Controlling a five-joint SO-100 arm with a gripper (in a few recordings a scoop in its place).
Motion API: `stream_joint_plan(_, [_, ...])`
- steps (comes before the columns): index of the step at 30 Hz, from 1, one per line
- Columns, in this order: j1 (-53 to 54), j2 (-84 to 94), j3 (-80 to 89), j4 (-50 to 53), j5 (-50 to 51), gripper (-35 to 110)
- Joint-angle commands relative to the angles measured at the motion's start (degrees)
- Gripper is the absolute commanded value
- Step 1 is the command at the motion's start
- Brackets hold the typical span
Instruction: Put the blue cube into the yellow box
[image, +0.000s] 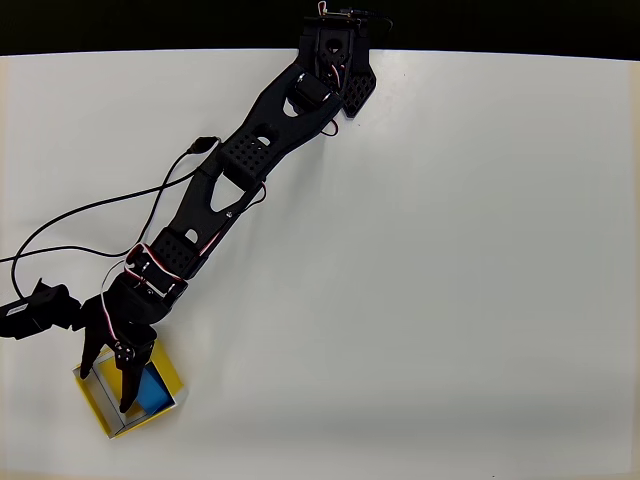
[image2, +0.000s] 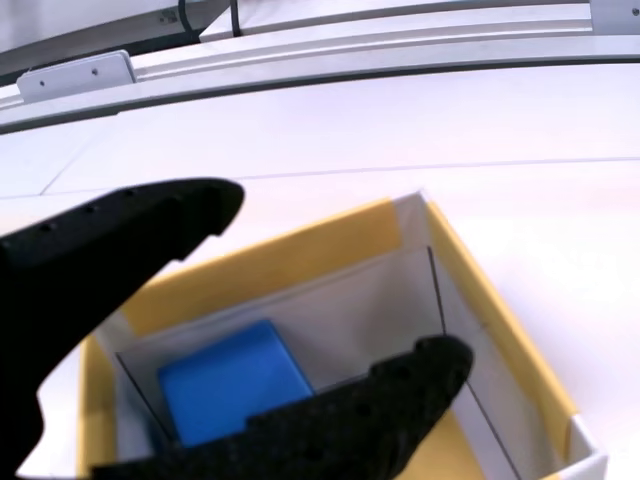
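Resting inside yellow box (image: 100, 405) on white table (image: 450, 300): blue cube (image: 153, 389)

Box (image: 170, 375) sits at lower-left corner of desk (image: 450, 300), overhead view. Cube (image: 153, 390) lies inside box, against its right side. Pincer (image: 108, 388) above box, left of cube.

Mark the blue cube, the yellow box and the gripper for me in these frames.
blue cube (image2: 232, 385): wrist view, its top face, inside the box.
yellow box (image2: 300, 255): wrist view, far yellow wall.
gripper (image: 107, 390): overhead view, midway between the fingertips, over the box.
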Motion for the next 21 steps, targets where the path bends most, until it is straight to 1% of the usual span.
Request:
stream_joint_plan(1, [0.8,14.2,0.3,4.2,0.2,39])
stream_joint_plan(6, [-0.4,27.1,11.9,11.8,0.7,34])
stream_joint_plan(10, [-1.9,36.2,21.8,13.7,0.3,31])
stream_joint_plan(13, [-2.9,39.6,24.2,16.3,0.2,30])
stream_joint_plan(16, [-3.7,42.7,26.2,19.4,-1.9,30])
stream_joint_plan(21, [-4.7,50.9,36.2,20.0,-6.3,29])
